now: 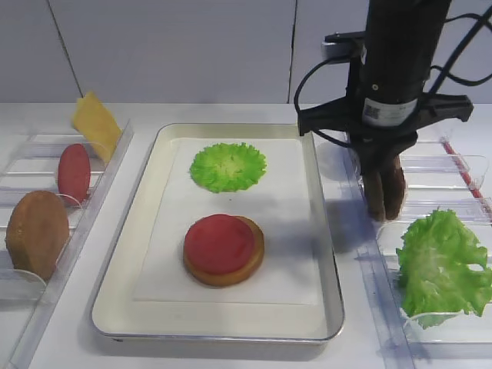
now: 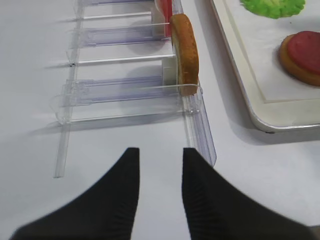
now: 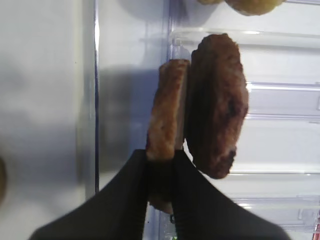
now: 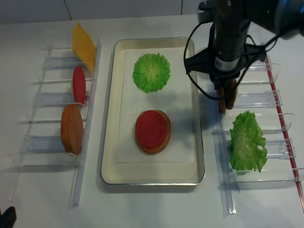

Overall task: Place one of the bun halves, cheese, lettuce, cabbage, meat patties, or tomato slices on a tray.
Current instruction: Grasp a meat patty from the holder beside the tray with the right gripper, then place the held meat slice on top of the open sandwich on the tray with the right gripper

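Two dark brown meat patties stand on edge side by side in the clear right rack [image 1: 461, 165]. My right gripper [image 3: 161, 155] is shut on the left patty [image 3: 167, 110], one finger on each flat face. The other patty [image 3: 217, 105] leans right beside it. In the high view the same gripper [image 1: 384, 181] hangs straight down over that rack, just right of the silver tray [image 1: 296, 254]. On the tray lie a green ruffled leaf disc [image 1: 228, 166] and a bun half [image 1: 250, 265] with a tomato slice [image 1: 219, 244] on top. My left gripper [image 2: 161, 152] is open over bare table, holding nothing.
The left rack [image 2: 120, 90] holds a yellow cheese slice [image 1: 96, 123], a tomato slice [image 1: 74, 173] and a bun half [image 1: 37, 233], all on edge. A lettuce leaf [image 1: 442, 265] fills a near slot of the right rack. The tray's near left corner lies well to the right of the left gripper.
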Tool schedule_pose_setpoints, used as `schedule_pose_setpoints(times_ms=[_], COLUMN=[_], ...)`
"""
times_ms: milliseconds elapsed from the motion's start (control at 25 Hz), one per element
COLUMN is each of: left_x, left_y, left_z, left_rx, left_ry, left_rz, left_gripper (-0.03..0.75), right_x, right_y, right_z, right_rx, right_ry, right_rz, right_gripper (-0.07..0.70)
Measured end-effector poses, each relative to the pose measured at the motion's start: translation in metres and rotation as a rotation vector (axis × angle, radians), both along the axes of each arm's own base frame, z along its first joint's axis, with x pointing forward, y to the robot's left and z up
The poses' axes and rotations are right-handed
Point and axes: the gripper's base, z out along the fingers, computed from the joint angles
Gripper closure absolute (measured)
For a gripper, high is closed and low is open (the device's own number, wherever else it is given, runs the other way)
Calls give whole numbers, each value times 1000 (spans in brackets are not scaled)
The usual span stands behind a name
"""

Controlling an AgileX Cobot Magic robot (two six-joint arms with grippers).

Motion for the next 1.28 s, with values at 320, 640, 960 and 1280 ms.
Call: schedule_pose_setpoints(times_ms=[320, 640, 960, 1280], left_x=[0, 0, 0, 0], left_y=[0, 0, 0, 0], left_z=[0, 0, 0, 0], left_rx=[0, 0, 0, 0], left_ry=[0, 0, 0, 0], left_rz=[0, 0, 0, 0], left_gripper=[519, 519, 513, 515], right_x=[-20, -48, -56, -62], right_y=[-9, -11, 24, 39], right_z=[38, 77, 91, 56], right_rx=[42, 189, 564, 790], right_ry=[-59, -124, -182, -200], right_rz=[-5, 74, 374, 437], right_gripper=[500, 500, 500, 500])
